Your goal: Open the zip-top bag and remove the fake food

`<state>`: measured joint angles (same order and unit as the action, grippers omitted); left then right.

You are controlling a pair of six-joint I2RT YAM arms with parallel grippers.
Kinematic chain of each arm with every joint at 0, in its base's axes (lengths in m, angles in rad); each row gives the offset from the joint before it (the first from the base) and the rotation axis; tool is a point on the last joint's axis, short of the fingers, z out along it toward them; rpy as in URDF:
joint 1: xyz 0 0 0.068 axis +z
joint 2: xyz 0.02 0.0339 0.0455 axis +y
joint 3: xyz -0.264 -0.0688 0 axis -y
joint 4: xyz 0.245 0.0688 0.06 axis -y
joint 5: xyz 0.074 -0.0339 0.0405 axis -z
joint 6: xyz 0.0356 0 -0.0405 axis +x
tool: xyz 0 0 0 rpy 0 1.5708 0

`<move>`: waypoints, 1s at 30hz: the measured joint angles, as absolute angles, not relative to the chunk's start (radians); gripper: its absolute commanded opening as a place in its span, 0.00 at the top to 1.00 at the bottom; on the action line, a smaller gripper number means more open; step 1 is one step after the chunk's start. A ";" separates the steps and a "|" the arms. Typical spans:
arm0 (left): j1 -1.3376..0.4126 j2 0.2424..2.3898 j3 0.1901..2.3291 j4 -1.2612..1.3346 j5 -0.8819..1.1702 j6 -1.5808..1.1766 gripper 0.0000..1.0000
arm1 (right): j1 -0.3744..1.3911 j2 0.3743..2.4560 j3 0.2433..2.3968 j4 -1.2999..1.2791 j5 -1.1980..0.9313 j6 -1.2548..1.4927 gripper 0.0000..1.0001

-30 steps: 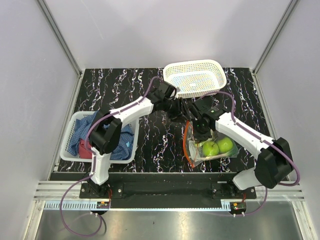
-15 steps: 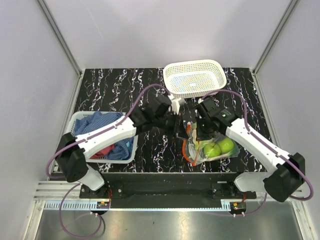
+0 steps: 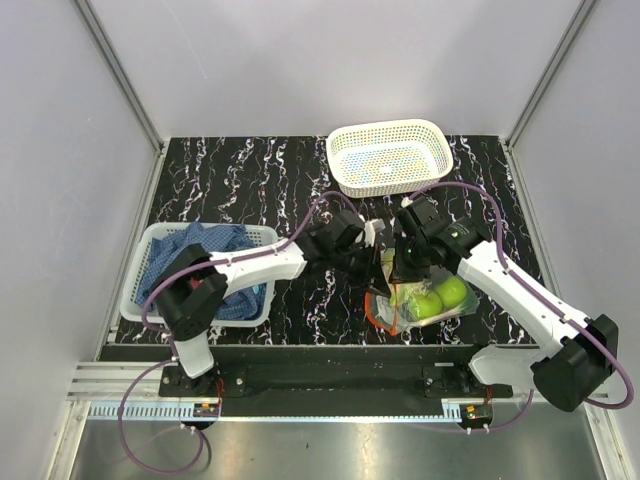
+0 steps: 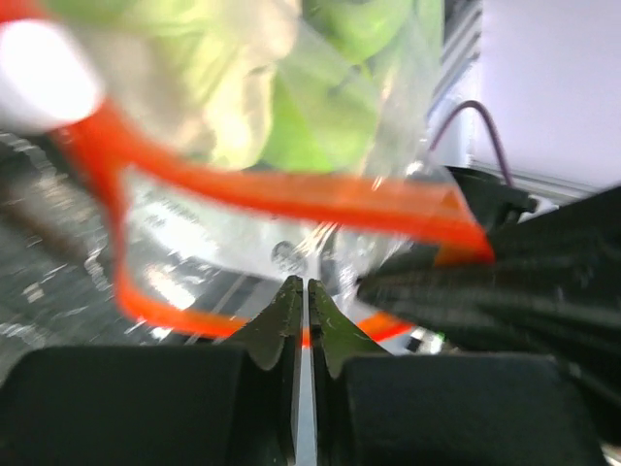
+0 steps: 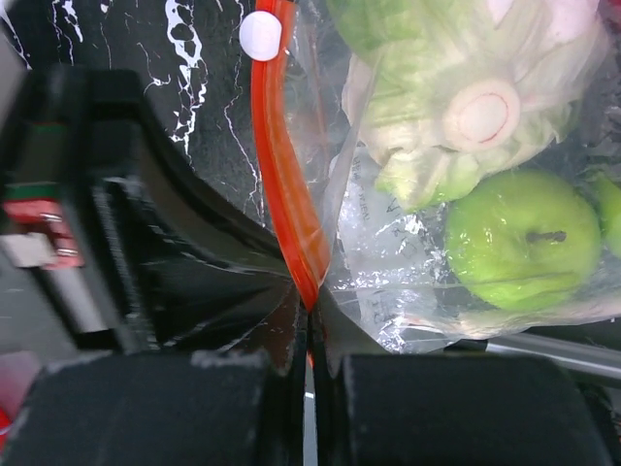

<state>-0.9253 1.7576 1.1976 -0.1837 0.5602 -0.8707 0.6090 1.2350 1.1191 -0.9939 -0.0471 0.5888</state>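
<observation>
Bag [image 3: 420, 305] 1, pinched by right hand [image 5: 309, 313] | fruits [image 5: 519, 243] 2 | cabbage [image 5: 466, 97] 1

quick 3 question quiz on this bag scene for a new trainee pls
1. True or false: the fake food is already out of the zip-top bag.
2. The left end effector and the right end effector: which are shut on the bag? A neither, B right only, C both.
3. Fill in: the right end effector pinches the bag's ___ zip strip.
Key: 1 false; 2 B; 3 orange.
</observation>
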 measured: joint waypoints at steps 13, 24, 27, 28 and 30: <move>-0.979 1.889 1.158 0.063 0.601 -1.010 0.87 | 0.602 1.226 1.118 -0.993 -0.046 0.682 1.00; -1.010 1.913 1.116 0.134 0.662 -1.040 0.80 | 0.550 1.253 1.141 -0.985 -0.069 0.685 1.00; -1.014 1.920 1.105 0.168 0.682 -1.057 0.74 | 0.548 1.258 1.142 -0.984 -0.073 0.686 1.00; -1.015 1.921 1.098 0.186 0.688 -1.067 0.73 | 0.548 1.259 1.142 -0.985 -0.073 0.686 1.00; -1.015 1.922 1.089 0.212 0.702 -1.078 0.72 | 0.548 1.262 1.142 -0.984 -0.073 0.686 1.00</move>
<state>-1.0149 1.9217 1.0889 0.2115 0.7017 -1.0782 0.5476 1.2617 1.1416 -0.9840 -0.0727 0.6861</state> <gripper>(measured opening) 0.255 0.011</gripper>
